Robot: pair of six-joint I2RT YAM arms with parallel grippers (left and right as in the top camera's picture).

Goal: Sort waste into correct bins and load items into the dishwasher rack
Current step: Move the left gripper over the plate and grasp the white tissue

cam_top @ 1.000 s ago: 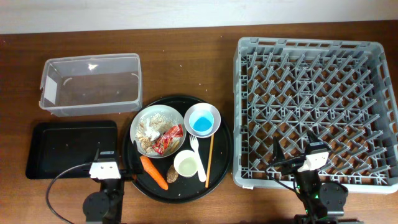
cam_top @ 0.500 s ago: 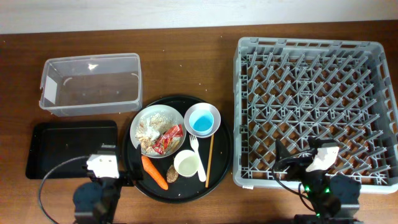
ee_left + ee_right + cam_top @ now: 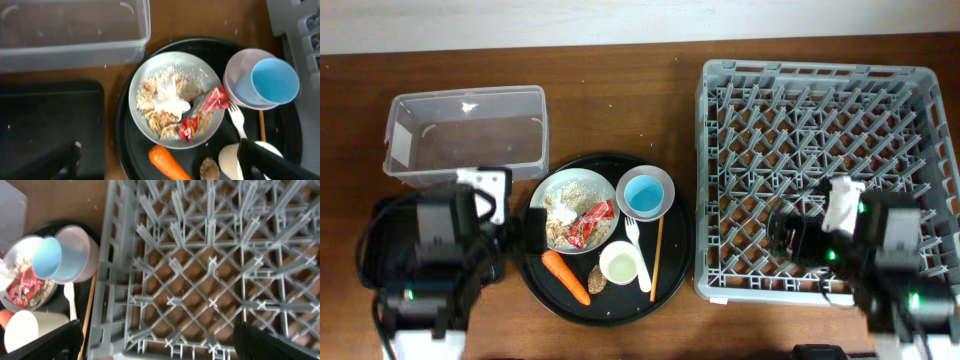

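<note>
— Left gripper (image 3: 159,150) is hanging with fingers spread wide over the round black tray (image 3: 131,150), low in its wrist view.
— And the right gripper (image 3: 157,327)?
— Gaping just as wide, hovering above the dishwasher rack (image 3: 117,245).
— The waste?
— Red wrapper (image 3: 205,112) and tissue (image 3: 170,97) are lying in the white dish (image 3: 212,85), centre frame; the carrot (image 3: 167,162) is lying just below.

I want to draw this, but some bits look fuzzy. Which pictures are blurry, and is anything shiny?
Overhead: sharpest, with a white glint on the clear tub. Left wrist: soft all over, the white dish and red wrapper smeared, the dark jaws at the bottom fuzziest. Right wrist: the rack pegs slightly blurred, the jaws in the bottom corners just dark smudges.
</note>
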